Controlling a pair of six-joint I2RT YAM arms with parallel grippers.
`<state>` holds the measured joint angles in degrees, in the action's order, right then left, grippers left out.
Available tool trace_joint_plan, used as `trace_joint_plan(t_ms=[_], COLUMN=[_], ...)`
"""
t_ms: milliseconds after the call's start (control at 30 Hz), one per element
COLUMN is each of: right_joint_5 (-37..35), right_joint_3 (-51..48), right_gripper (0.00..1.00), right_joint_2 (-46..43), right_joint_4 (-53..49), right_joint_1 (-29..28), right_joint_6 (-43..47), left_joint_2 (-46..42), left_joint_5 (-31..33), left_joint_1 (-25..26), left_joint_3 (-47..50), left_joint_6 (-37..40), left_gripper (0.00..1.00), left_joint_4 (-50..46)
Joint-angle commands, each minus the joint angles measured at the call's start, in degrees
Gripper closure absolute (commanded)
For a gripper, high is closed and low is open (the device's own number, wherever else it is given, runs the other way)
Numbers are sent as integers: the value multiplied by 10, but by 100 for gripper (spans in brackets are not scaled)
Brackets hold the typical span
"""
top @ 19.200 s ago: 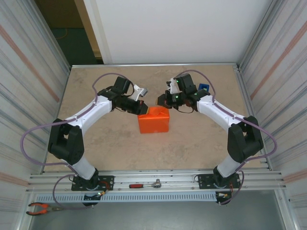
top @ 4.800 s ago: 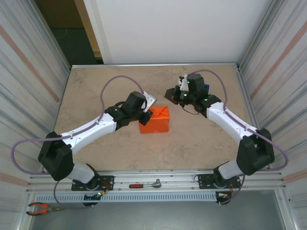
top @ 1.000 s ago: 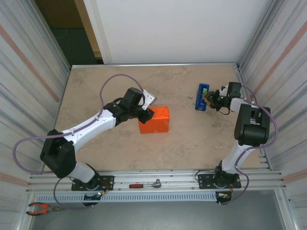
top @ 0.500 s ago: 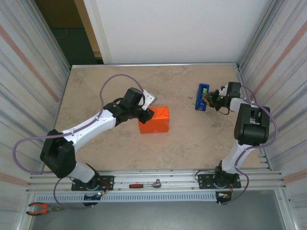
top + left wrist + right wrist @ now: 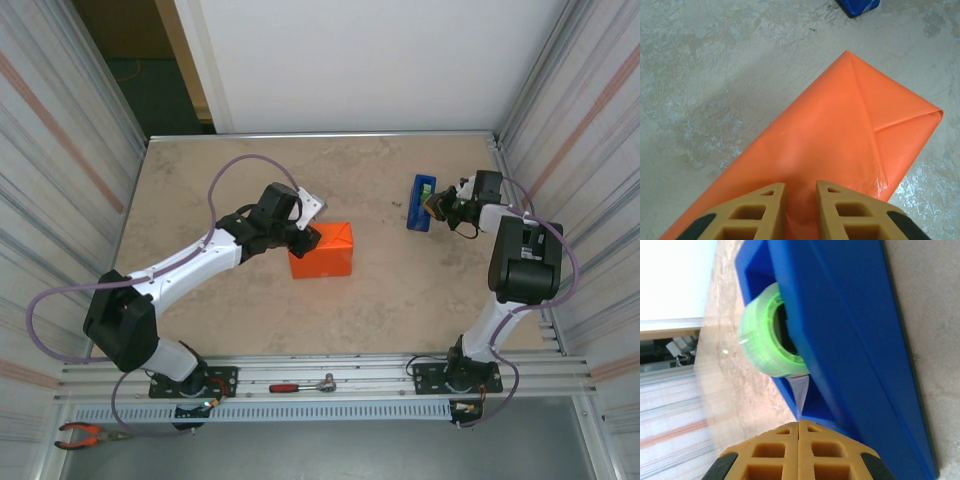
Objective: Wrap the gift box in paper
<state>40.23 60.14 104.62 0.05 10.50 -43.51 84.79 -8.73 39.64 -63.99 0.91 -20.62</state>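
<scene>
Two narrowly parted fingers of the left gripper (image 5: 800, 192) rest on the gift box (image 5: 805, 140), mid-table and fully skinned in the paper (image 5: 900, 105). It looks light, stiff-edged and slick, so is best pressed flat at the folded seam. Farther right, the right gripper (image 5: 799, 426) pinches the tape strip (image 5: 800, 390) at the tape dispenser (image 5: 855, 340). No writing is legible.

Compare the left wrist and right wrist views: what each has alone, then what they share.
Left wrist, not right: the gift box in folded orange paper, the left gripper over it. Right wrist, not left: the green tape roll, the right gripper shut on its tape strip. Both: the blue tape dispenser and the table.
</scene>
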Motion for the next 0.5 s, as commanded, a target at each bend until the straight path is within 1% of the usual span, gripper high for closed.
trace_joint_plan(t_ms=[0,267,467], right_joint_5=[49,46,32], right_joint_3=[-24,-90,-125], right_gripper=[100,100,100], right_joint_2=[-42,-110,-161], right_joint_4=[20,50,47], right_joint_1=[-14,-21,-32], right_joint_6=[-31,-57,-66], left_joint_2=[9,11,12], left_joint_5=[0,-2,-4], left_joint_1=[11,11,11], left_joint_3=[28,28,30], left_joint_6=[7,7,6], left_gripper=[78,79,79], left_joint_4=[-64,-63,-62])
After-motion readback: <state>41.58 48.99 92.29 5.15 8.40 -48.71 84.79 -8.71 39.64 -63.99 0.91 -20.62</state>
